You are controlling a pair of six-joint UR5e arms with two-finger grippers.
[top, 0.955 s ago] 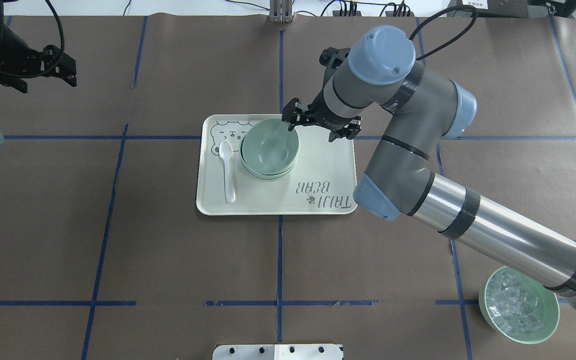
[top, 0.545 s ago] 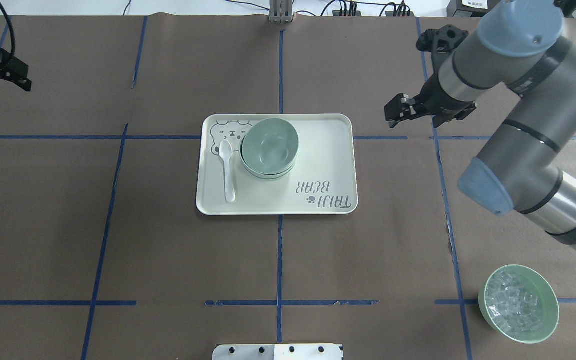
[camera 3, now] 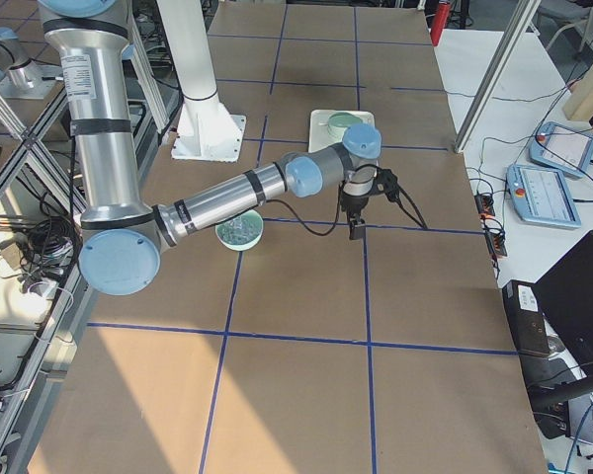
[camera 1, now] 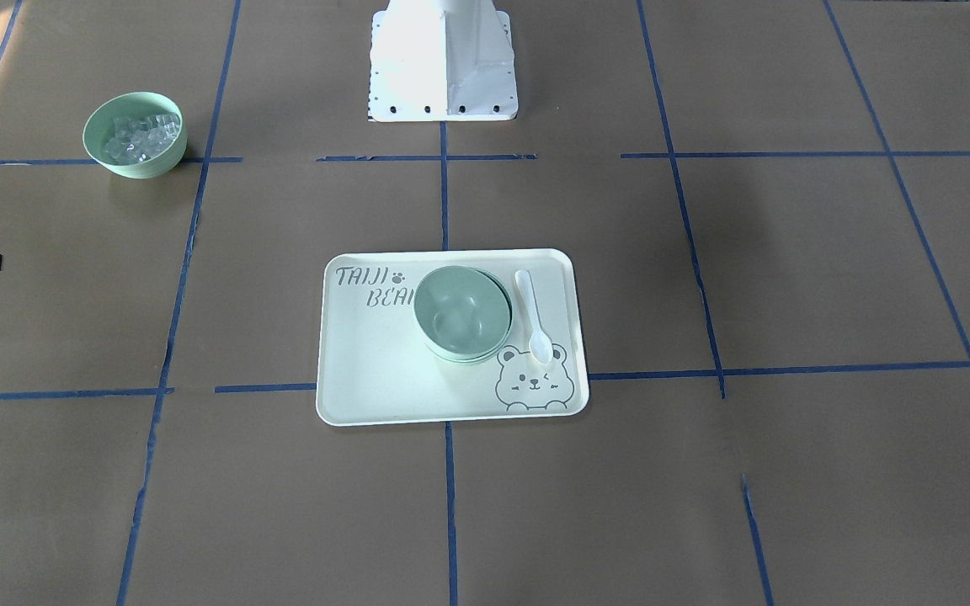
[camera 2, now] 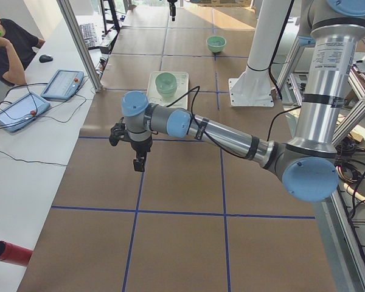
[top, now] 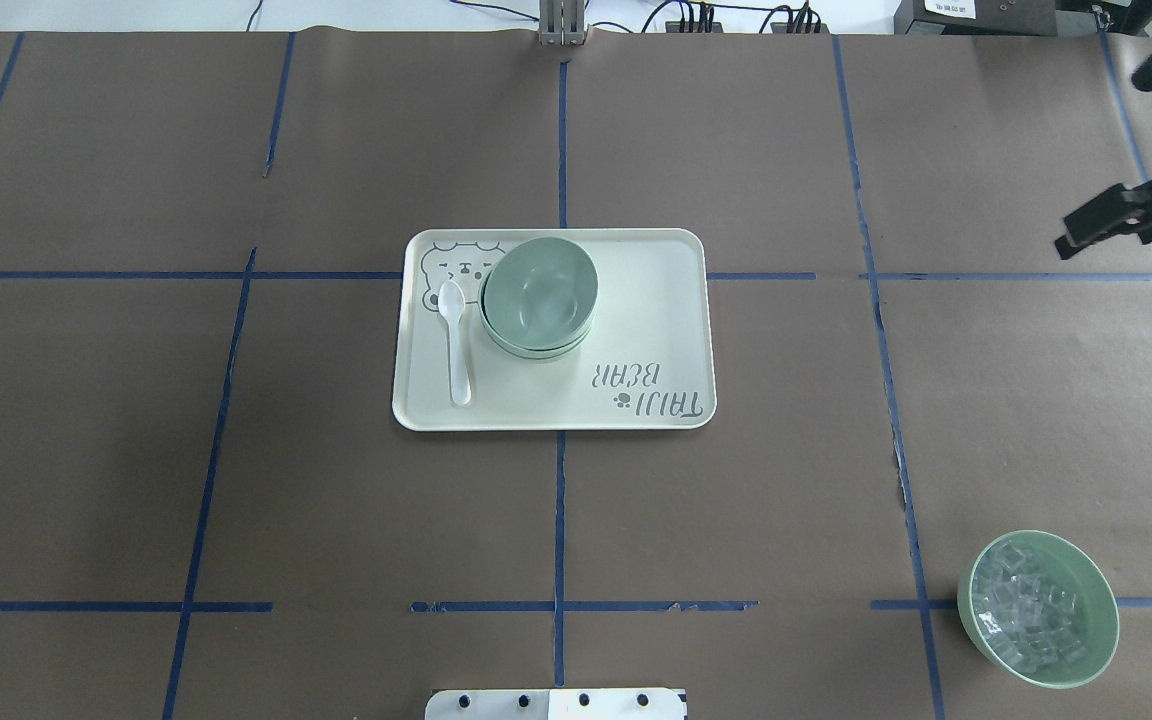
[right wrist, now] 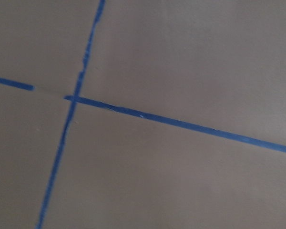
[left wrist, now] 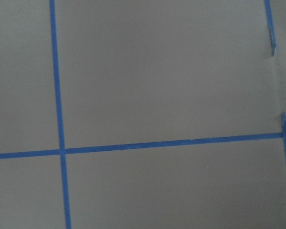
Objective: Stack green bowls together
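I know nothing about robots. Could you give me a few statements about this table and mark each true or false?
1. The green bowls sit nested in one stack on the cream tray. True.
2. The white spoon lies inside the top bowl. False: it lies on the tray beside the stack.
3. The bowl of clear cubes stands on the tray. False: it stands on the brown table, far from the tray, near a corner.
4. Neither tool touches the bowls. True: the right tool and the left tool hang out at the table's ends.
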